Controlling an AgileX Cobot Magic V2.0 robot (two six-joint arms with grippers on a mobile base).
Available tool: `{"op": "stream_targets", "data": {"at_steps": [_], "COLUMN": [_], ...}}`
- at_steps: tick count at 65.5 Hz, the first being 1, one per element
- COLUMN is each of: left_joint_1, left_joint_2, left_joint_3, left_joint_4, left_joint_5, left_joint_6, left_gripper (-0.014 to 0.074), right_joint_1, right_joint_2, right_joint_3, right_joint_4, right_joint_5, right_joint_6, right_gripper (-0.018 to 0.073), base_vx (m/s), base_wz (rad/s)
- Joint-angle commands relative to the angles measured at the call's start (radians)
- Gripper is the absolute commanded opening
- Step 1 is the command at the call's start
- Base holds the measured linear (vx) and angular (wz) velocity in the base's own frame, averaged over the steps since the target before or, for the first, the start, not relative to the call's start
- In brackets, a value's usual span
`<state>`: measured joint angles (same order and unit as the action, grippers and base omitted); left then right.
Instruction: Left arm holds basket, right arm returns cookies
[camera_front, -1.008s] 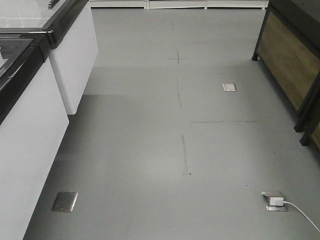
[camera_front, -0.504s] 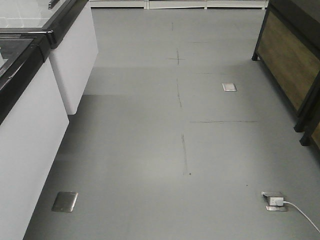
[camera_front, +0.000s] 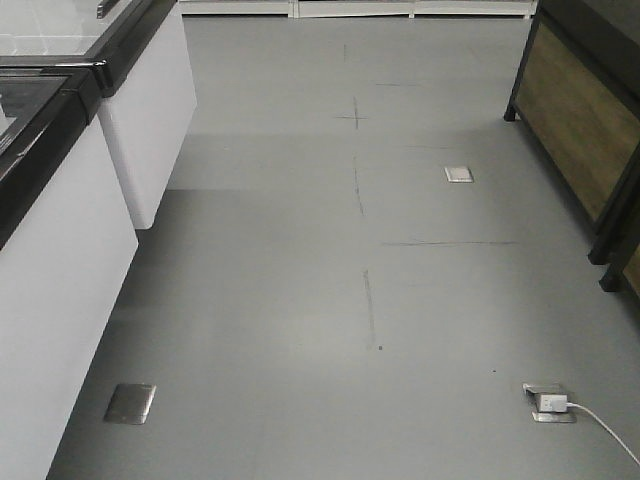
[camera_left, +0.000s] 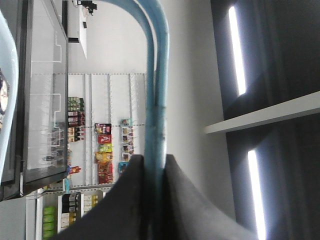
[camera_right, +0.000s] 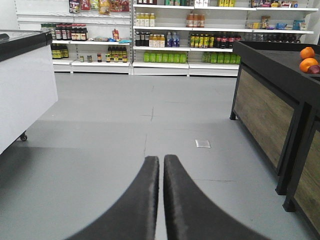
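- Left gripper (camera_left: 155, 161): matte black wedge fingers clamped on the basket handle (camera_left: 158, 75), a smooth pale blue plastic hoop that runs up between them. A pale blue curve at the frame's left edge is probably the basket rim (camera_left: 12, 60).
- Right gripper (camera_right: 161, 160): black, fine-grained fingers drawn almost together with only a thin slit between them. It holds nothing and is aimed down the aisle.
- Cookies: probably the dark sliver inside the pale blue rim at the left wrist view's left edge. The box probably lies in the basket.
- Floor (camera_front: 300, 300): grey, smooth and dull, crossed by thin dark lines.
  - A square steel floor plate (camera_front: 130, 403) lies near the left edge.
  - A socket (camera_front: 548, 401) with a white cable (camera_front: 610, 435) lies near the right edge.
- Change: the front view matches the two earlier ones almost exactly, so the base is practically standing. As a judgement, the hold is secure and the return is not yet under way.
- Freezer (camera_front: 60, 300): white, boxy and black-rimmed, along the floor's left edge.
- Table (camera_right: 265, 115): dark frame with a wood-grain panel, carrying round oranges (camera_right: 307, 59) at its right edge.
- Shelves (camera_right: 170, 40): white, stocked with bottles, at the floor's far edge.
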<state>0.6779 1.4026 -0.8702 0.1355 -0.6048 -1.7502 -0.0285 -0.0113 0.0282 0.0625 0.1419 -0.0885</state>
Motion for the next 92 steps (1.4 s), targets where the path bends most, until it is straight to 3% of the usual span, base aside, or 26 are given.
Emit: {"op": "stream_targets", "data": {"at_steps": [1,25,43,64,92], "left_joint_1": [-0.012,-0.095,-0.212,-0.383,-0.666], "left_joint_2": [-0.033,-0.033,-0.033,-0.033,-0.032], "left_joint_3": [-0.060,-0.084,-0.084,-0.084,-0.084], "left_joint_4": [-0.005,0.004,0.058,0.193,0.317], "left_joint_5": [-0.156,-0.244,-0.316,-0.343,-0.358], "left_joint_6": [-0.026,-0.133,-0.234,-0.342,-0.394], "left_gripper": [-0.0004,-0.0004,-0.0004,-0.0004,-0.0004], "right_joint_1": [-0.001,-0.001,-0.001,-0.001,-0.001], "right_joint_2": [-0.012,-0.012,-0.012,-0.012,-0.012], "right_joint_3": [0.017,0.017,0.017,0.017,0.017], "right_joint_4": [-0.004,-0.004,-0.004,-0.004,-0.004], "right_joint_5": [-0.076,-0.076,-0.076,-0.076,-0.076], "right_joint_6": [-0.008,-0.008,-0.008,-0.008,-0.008], "right_gripper": [-0.0003,-0.0003,-0.0003,-0.0003,-0.0003], "base_vx": [0.00,0.00,0.00,0.00,0.00], "base_wz": [0.00,0.00,0.00,0.00,0.00]}}
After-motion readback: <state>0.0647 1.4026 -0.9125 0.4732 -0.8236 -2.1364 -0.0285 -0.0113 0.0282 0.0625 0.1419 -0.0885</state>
